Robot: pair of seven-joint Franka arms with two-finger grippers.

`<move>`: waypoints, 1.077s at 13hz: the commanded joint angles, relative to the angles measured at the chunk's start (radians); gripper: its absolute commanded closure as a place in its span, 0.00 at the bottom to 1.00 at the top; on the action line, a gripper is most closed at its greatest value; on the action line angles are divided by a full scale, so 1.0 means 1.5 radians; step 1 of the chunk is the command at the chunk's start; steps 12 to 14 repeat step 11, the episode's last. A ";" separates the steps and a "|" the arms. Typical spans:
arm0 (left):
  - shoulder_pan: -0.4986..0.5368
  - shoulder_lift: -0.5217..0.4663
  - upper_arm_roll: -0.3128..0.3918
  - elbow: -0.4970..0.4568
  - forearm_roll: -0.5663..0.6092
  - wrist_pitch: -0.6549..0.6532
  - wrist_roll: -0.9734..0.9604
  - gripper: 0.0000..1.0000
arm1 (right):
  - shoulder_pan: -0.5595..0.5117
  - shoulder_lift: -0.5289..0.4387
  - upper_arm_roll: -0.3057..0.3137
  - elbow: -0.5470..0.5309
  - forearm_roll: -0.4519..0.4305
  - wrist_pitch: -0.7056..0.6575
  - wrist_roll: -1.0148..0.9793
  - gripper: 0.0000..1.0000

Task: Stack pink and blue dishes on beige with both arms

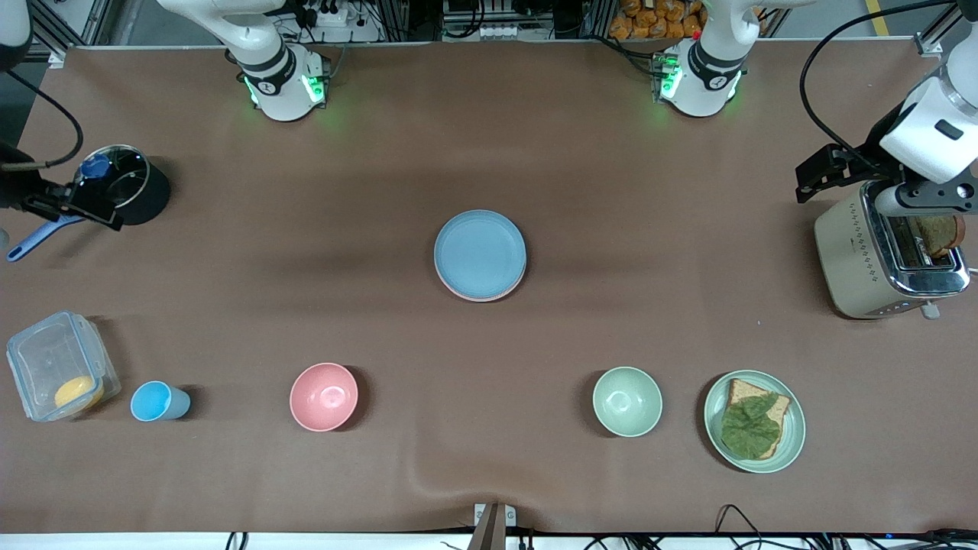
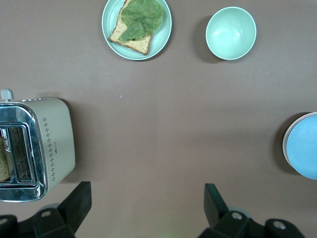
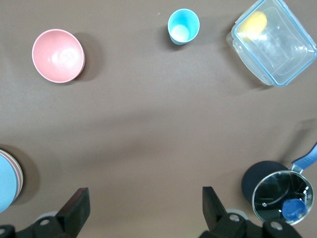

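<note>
Green plate [image 1: 795, 428] with leaf-topped bread [image 1: 752, 426] lies nearest the camera, beside a green bowl [image 1: 627, 401]. Blue plate [image 1: 480, 253] tops the pink plate [image 1: 497, 295] at table centre. Left gripper [image 2: 146, 203] over the toaster [image 1: 856, 260] and right gripper [image 3: 143, 206] over the pot [image 1: 137, 191] both gape wide, empty.

Matte blue plate [image 1: 480, 253]; glossy chrome-topped toaster [image 1: 886, 260]

the plates sit stacked at the middle of the desk [image 1: 489, 153], the blue plate [image 1: 480, 253] on top and the pink plate [image 1: 489, 295] showing at its rim beneath. nearer the front camera runs a row: container [image 1: 61, 365], cup [image 1: 157, 401] and a bowl [image 1: 324, 396] toward the right arm's end, a second bowl [image 1: 627, 401] and a plate with bread [image 1: 755, 421] toward the left arm's end. the toaster [image 1: 886, 256] stands at the left arm's end, the pot [image 1: 126, 186] at the right arm's end.
</note>
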 commanded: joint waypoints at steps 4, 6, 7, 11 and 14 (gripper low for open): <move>0.000 -0.003 0.003 0.014 -0.005 -0.015 0.012 0.00 | -0.003 -0.001 0.014 0.005 -0.019 -0.012 -0.006 0.00; 0.000 -0.003 0.003 0.014 -0.006 -0.015 0.012 0.00 | 0.001 -0.001 0.013 0.005 -0.019 -0.012 -0.006 0.00; 0.000 -0.003 0.003 0.014 -0.007 -0.015 0.012 0.00 | 0.000 -0.001 0.013 0.005 -0.018 -0.012 -0.006 0.00; 0.000 -0.005 0.003 0.014 -0.010 -0.015 0.012 0.00 | 0.001 -0.001 0.013 0.005 -0.018 -0.021 -0.001 0.00; 0.000 -0.005 0.003 0.014 -0.010 -0.015 0.012 0.00 | 0.001 -0.001 0.013 0.005 -0.018 -0.021 -0.001 0.00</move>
